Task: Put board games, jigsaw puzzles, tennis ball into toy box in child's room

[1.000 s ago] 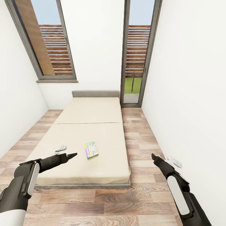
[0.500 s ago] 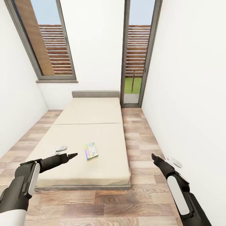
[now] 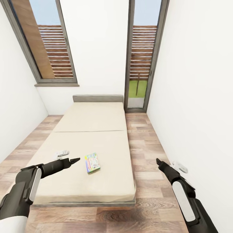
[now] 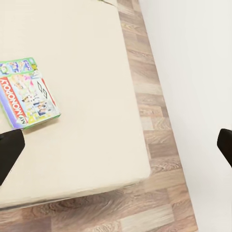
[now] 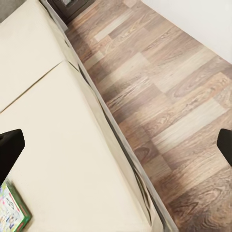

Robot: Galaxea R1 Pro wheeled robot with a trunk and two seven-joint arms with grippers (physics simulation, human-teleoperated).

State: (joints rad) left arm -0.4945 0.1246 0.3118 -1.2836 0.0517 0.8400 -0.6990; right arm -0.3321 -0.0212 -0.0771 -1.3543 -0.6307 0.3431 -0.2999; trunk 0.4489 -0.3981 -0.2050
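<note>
One board game (image 3: 92, 163), a thin colourful box with "My Monopoly" lettering (image 4: 29, 94), lies flat on the near half of the bed (image 3: 97, 123), a cream mattress on a dark grey frame. My left gripper (image 3: 75, 160) hovers open over the mattress just left of the box, its fingers wide apart in the left wrist view (image 4: 116, 147). Beyond the bed's right edge, my right gripper (image 3: 158, 161) hangs open over the wood floor (image 5: 116, 145); a corner of the box (image 5: 12, 212) shows there. The table, toy box, jigsaw puzzles and tennis ball are out of view.
White walls close in on both sides. A tall window (image 3: 48, 48) and a glass door (image 3: 139, 64) stand behind the bed's headboard (image 3: 97, 98). A strip of plank floor (image 3: 145, 145) runs between the bed and the right wall; a narrower strip runs on the left.
The whole view has moved a little closer to the bed, so the camera has advanced. Both arms hold the same pose and the board game lies where it was.
</note>
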